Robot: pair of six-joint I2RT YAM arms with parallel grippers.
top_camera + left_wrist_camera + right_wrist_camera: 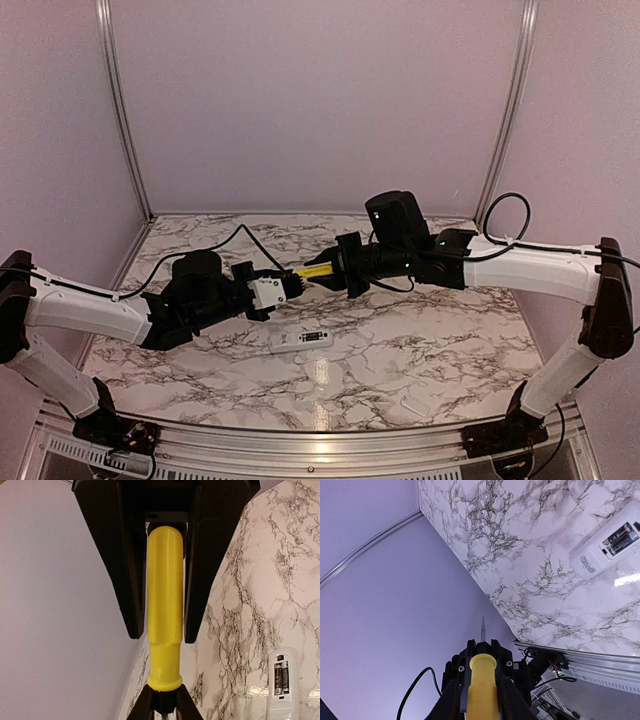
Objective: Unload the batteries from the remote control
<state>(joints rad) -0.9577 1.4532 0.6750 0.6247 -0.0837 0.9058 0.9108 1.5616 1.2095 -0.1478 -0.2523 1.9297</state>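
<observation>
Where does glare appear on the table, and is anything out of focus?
Top external: pale glare on the table just in front of the remote control. Left wrist: bright patches beside it; the screwdriver, close up, looks slightly soft. Right wrist: a glare streak; batteries look clear.

The batteries [281, 677] lie in the remote control [300, 340] on the table [420, 330], before the raised screwdriver [318, 270].

Glossy marble-look table [420, 340]; matt yellow plastic screwdriver [164, 605]; white plastic remote control [300, 340].

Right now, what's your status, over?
Left tool shut on screwdriver collar; right tool around its handle, grip unclear. Batteries in the remote control, compartment open. Screwdriver ties up both tools.
</observation>
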